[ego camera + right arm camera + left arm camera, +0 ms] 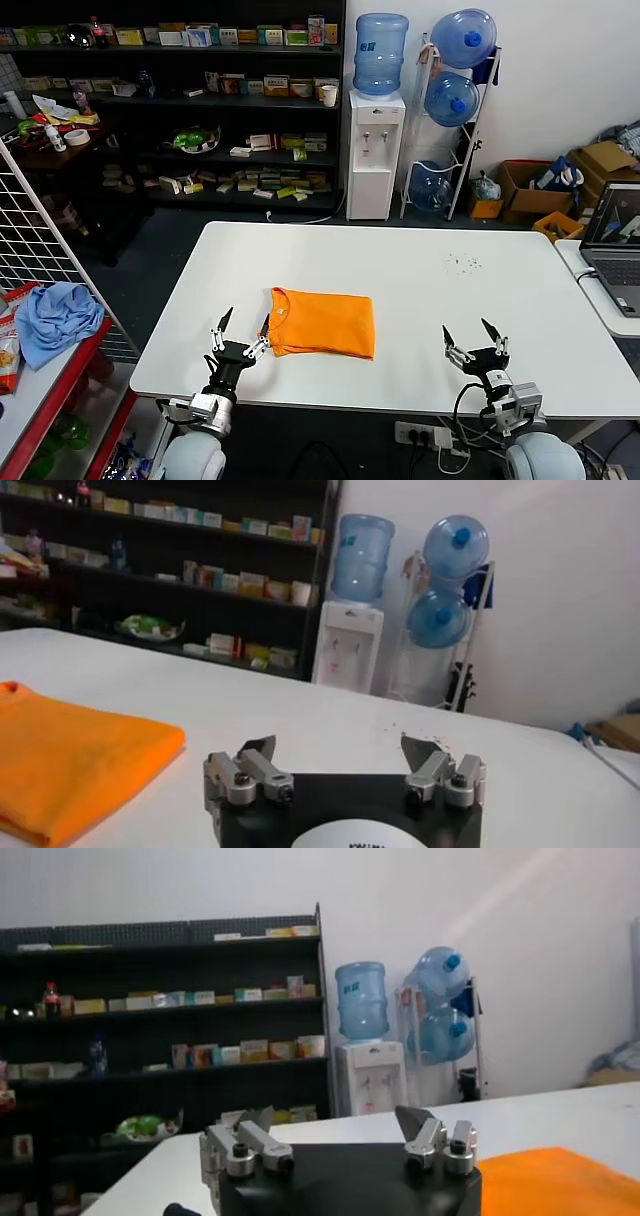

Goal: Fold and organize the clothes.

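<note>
**Folded orange shirt on the tabletop, both grippers empty**

The orange T-shirt (323, 323) is seen lying folded into a compact rectangle on the white tabletop (420, 270), toward the near edge and left of centre. Its collar is turned to the 9 o'clock side in the head view. The white lettering cannot be made out on the exposed face. In the left wrist view only a corner of the shirt (560, 1173) is shown, cut off by the frame edge; in the right wrist view part of it (70, 755) is cut off as well.

The left gripper (242, 334) is held just beside the shirt's collar end, at about 9 o'clock from it, jaws wide apart and nothing between them. Whether its inner tip touches the fabric cannot be told. The right gripper (472, 341) is held over the near edge of the tabletop at about 3 o'clock from the shirt, well apart from it, jaws likewise spread and empty.

A light blue cloth (58, 317) is seen on a red shelf at far left, in front of a wire grid.
</note>
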You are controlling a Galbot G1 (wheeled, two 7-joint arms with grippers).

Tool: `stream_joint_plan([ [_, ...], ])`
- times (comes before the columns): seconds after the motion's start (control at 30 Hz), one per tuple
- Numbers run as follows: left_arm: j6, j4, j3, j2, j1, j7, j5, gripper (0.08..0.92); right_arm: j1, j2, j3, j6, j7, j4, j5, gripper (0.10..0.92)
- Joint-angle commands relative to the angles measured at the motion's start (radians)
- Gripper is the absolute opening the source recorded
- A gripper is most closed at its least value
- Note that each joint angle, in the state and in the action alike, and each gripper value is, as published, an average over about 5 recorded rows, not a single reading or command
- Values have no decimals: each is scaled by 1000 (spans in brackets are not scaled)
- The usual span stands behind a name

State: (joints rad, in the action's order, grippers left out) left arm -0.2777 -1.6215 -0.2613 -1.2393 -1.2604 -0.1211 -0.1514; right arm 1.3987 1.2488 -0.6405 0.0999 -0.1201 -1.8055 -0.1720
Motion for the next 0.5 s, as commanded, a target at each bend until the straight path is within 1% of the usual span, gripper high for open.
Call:
stream_joint_plan([
  [0.03,55,-5,-77,44,-34,33,82,823,-4,43,-36,27,-23,-10,41,823],
  [0.17,94,-18,-87,20,-38,52,110,823,-9,61,-55,43,-22,-25,49,823],
  [0.5,130,-41,-100,-4,-42,56,135,823,-27,85,-80,67,-22,-37,44,823],
])
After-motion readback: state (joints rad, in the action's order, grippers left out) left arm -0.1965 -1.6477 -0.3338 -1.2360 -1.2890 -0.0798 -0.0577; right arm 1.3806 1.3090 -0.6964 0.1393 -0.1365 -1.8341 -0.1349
